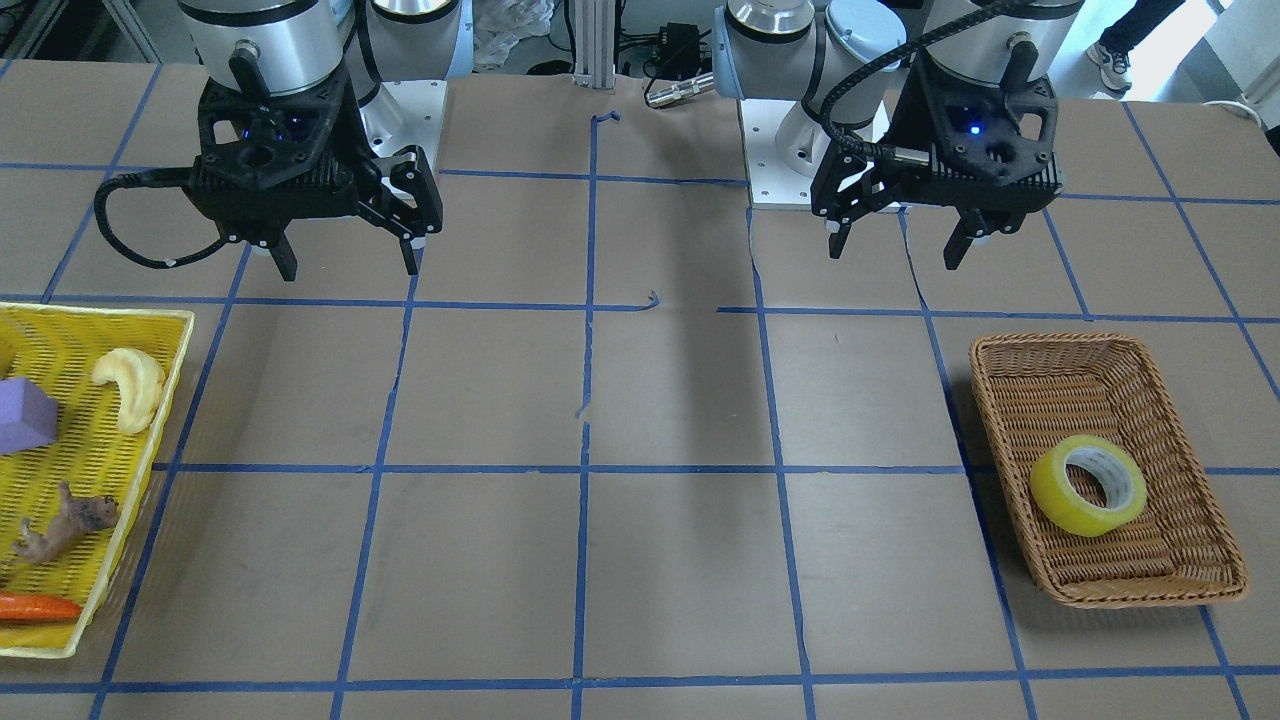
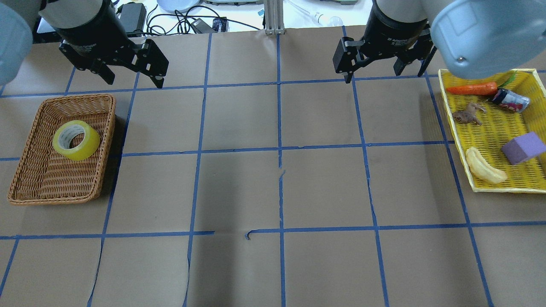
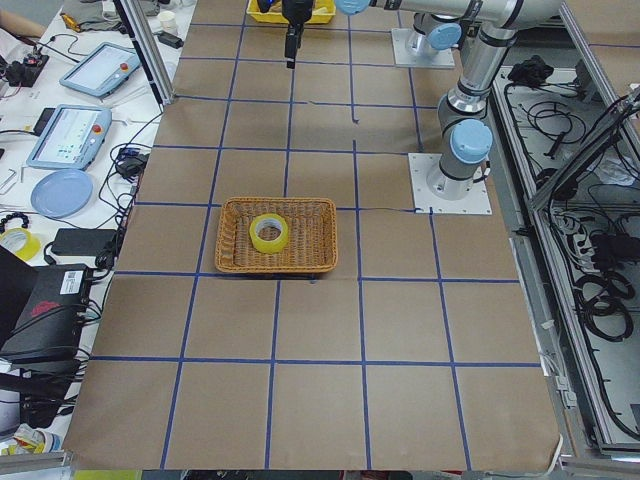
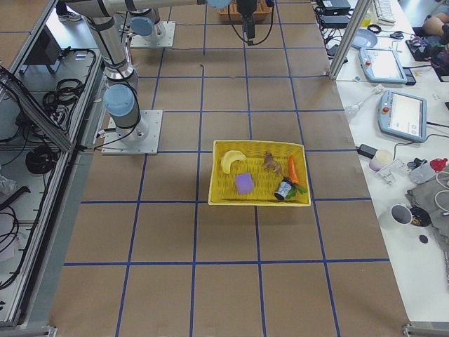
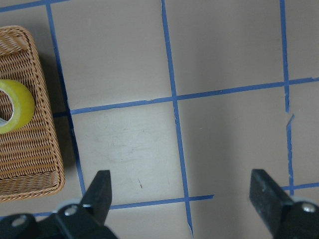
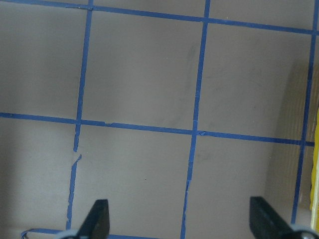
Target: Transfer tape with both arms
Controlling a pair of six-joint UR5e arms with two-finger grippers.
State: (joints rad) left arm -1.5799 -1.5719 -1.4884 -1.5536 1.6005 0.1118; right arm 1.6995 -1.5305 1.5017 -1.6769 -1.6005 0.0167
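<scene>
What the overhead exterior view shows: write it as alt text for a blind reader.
A yellow tape roll lies in a wicker basket at the left of a brown, blue-gridded table, and a yellow basket of small toys sits at the right. The left gripper and right gripper hang open near the far edge.

Bright, even light is falling from above onto the brown paper-covered desk point(image 2: 324, 187), leaving only soft shadows. The brown wicker basket point(image 2: 107, 140) is casting a narrow dark shadow on its side toward the desk's middle. Farther from the basket that way, a broad faint grey band is lying across the paper. Inside the basket, the glossy yellow roll of tape point(image 2: 76, 140) is catching small white glints. In the left wrist view a pale bright patch is showing just beside the basket, while the black fingers point(image 5: 99, 191) of the left gripper point(image 5: 180, 175) are looking soft. Far from the basket overhead, a light-blue joint cap point(image 2: 482, 34) is blurring.
</scene>
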